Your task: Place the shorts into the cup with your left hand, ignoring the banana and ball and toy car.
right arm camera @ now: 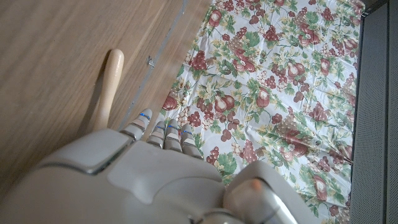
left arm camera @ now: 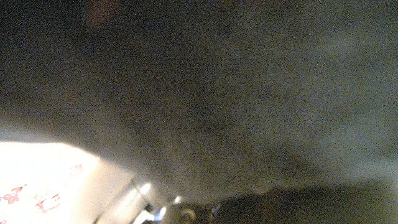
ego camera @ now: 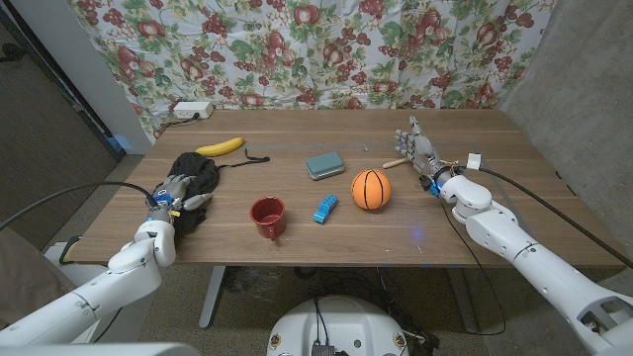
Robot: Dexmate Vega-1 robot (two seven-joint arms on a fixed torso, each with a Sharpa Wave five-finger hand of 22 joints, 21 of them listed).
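Observation:
The black shorts (ego camera: 198,175) lie bunched on the table's left side, a drawstring trailing toward the banana. My left hand (ego camera: 178,194) is on their near edge, fingers mostly straight on the cloth. Dark fabric (left arm camera: 205,99) sits right against the left wrist camera. The red cup (ego camera: 267,218) stands upright to the right of the shorts, a short gap from them. My right hand (ego camera: 419,148) stands at the far right of the table with fingers apart and holds nothing; its back (right arm camera: 124,180) shows in the right wrist view.
A banana (ego camera: 220,146) lies behind the shorts. A teal block (ego camera: 324,164), a blue toy car (ego camera: 324,209) and an orange ball (ego camera: 371,189) sit mid-table. A wooden stick (right arm camera: 109,84) lies by my right hand. A white power strip (ego camera: 191,110) rests at the back left.

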